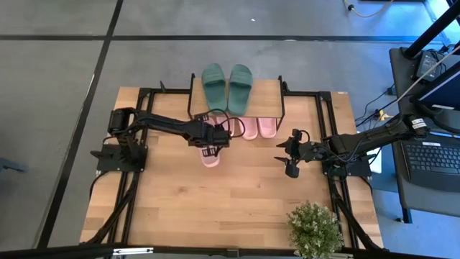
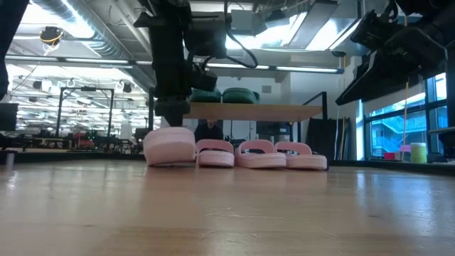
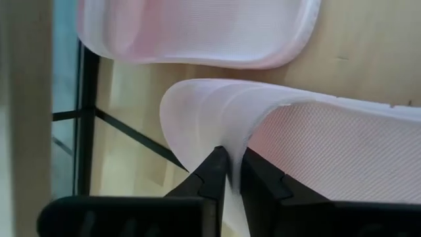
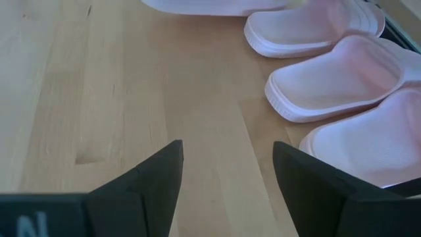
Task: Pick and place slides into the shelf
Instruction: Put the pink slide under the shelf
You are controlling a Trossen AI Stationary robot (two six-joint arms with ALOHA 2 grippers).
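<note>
Shelf (image 1: 267, 92) legs and pink slides (image 1: 249, 128) flank gripped slide (image 1: 210, 157).

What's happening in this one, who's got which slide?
The left pincer is shut on the strap of a pink slide at the front of the shelf. The green pair already sits on the shelf's top, and three more pink slides line up under it. The right pincer hangs open and empty over the table.

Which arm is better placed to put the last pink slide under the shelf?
Left: the left gripper is already shut on the pink slide beside the shelf. The right gripper is open, apart.
</note>
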